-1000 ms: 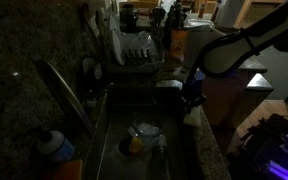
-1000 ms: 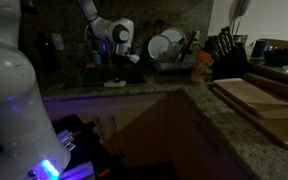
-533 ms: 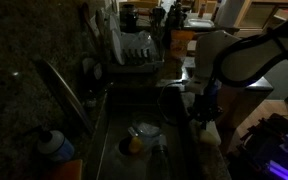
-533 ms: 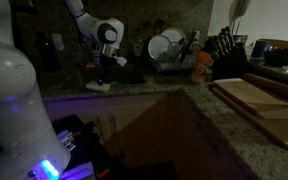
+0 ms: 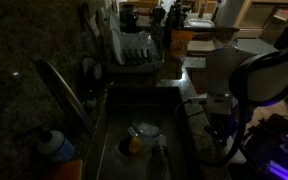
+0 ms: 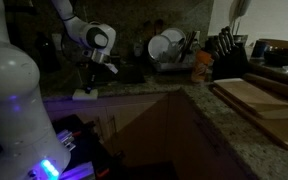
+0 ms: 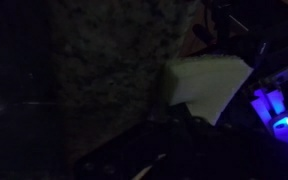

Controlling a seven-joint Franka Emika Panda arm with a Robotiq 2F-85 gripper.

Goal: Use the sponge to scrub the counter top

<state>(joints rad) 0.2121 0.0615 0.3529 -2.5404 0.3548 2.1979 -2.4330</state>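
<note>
The wrist view alone shows the sponge (image 7: 209,80) close up, a pale block on the speckled counter (image 7: 114,50) by its edge. In an exterior view the tool (image 6: 88,86) points down, pinching the sponge at the counter's front edge, with the arm (image 6: 79,35) bent above it. The sink (image 5: 134,140) shows in both exterior views.

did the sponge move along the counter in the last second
Yes. In an exterior view the sponge slid left along the counter top, away from the dish rack.
</note>
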